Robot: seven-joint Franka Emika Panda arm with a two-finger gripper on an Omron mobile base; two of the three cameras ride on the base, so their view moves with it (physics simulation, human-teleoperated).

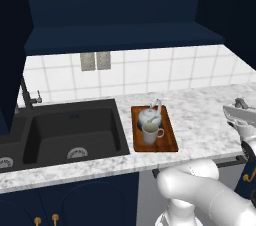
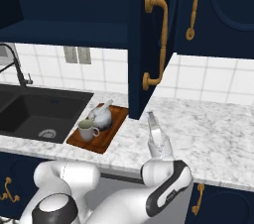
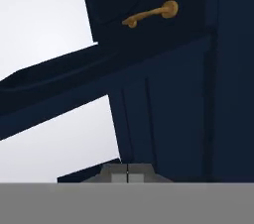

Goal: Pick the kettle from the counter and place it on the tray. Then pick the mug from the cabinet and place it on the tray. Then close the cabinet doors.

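Observation:
The white-grey kettle [image 1: 149, 115] [image 2: 102, 117] and the beige mug [image 1: 150, 133] [image 2: 87, 130] both stand on the reddish-brown tray [image 1: 169, 142] [image 2: 103, 143], the mug nearer the counter's front edge. The navy cabinet [image 1: 120, 37] above is open, and its shelf looks bare. Its right door [image 2: 138, 44] swings out over the counter, showing its gold handle [image 2: 158, 44] [image 3: 150, 15]. My gripper [image 1: 240, 104] [image 2: 150, 116] [image 3: 127, 174] is shut with nothing in it. It points upward just right of that door, above the marble counter [image 1: 200, 115] [image 2: 208, 129] and right of the tray.
A black sink [image 1: 70, 130] [image 2: 34, 111] with a dark tap [image 1: 27, 95] lies left of the tray. The left cabinet door [image 1: 10, 55] hangs open at the far left. Further right is a shut navy door [image 2: 218, 15]. Bare counter stretches right of the tray.

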